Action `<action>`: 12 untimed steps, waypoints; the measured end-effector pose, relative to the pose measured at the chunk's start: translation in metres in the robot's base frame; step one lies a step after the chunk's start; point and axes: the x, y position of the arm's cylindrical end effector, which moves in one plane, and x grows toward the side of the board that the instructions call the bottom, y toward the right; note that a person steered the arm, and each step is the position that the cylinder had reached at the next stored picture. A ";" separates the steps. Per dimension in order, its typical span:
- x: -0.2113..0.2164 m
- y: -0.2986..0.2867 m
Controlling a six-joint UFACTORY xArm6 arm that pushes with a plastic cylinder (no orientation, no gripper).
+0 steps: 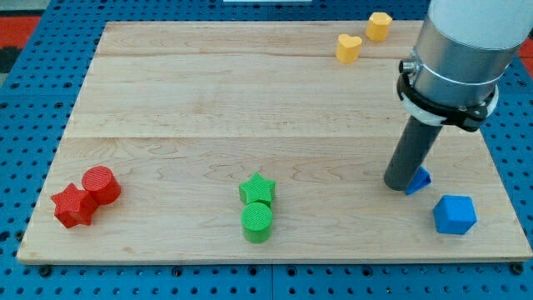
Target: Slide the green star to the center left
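At view's right, my tip (401, 185) touching blue block (419, 179); green star (256, 188) well apart

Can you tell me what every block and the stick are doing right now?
Green star: flat on the board, touching the green cylinder.
Green cylinder: upright, just below the star.
Red star: touching the red cylinder.
Red cylinder: upright.
Yellow heart: alone, near the view's top.
Yellow hexagon: alone, at the top edge.
Small blue block: partly hidden behind my tip.
Blue cube: alone.
My tip: against the small blue block, far from the green star.
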 end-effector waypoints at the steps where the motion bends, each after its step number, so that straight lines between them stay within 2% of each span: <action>1: 0.028 -0.050; 2: 0.092 -0.074; 3: 0.096 -0.113; 5: 0.021 -0.137; 7: 0.044 -0.161; 8: -0.052 -0.179; 9: -0.119 -0.198; 10: -0.075 -0.138; 11: 0.009 -0.131; 12: -0.026 -0.207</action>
